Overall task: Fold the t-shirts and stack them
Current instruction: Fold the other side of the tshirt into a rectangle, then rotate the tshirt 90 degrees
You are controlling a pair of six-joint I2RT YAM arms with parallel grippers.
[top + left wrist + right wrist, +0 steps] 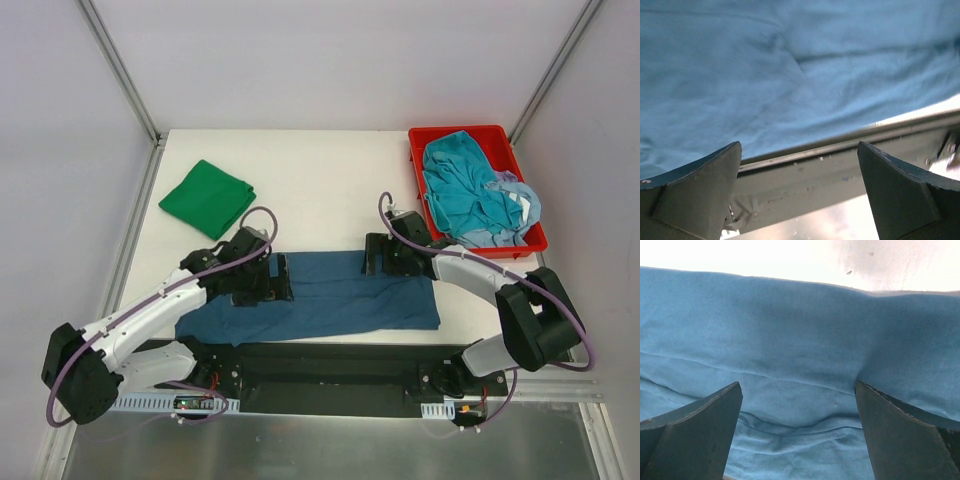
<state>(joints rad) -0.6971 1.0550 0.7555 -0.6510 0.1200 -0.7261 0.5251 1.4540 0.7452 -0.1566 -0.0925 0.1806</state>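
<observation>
A dark navy-blue t-shirt (340, 300) lies flat as a long band near the table's front edge. My left gripper (280, 278) stands open over its left part, jaws wide, nothing between them. In the left wrist view the gripper (799, 145) hangs over the shirt (790, 75) where its edge meets a grey rail (830, 170). My right gripper (372, 255) is open at the shirt's far edge, right of centre. The right wrist view shows the gripper (797, 384) close above creased blue cloth (800, 340). A bright green t-shirt (207, 198) lies folded at the back left.
A red bin (455, 131) at the back right holds a crumpled teal t-shirt (455, 185) and a pale blue one (515, 215). Metal frame posts rise at both back corners. The arm bases sit on a black plate (330, 375) along the near edge.
</observation>
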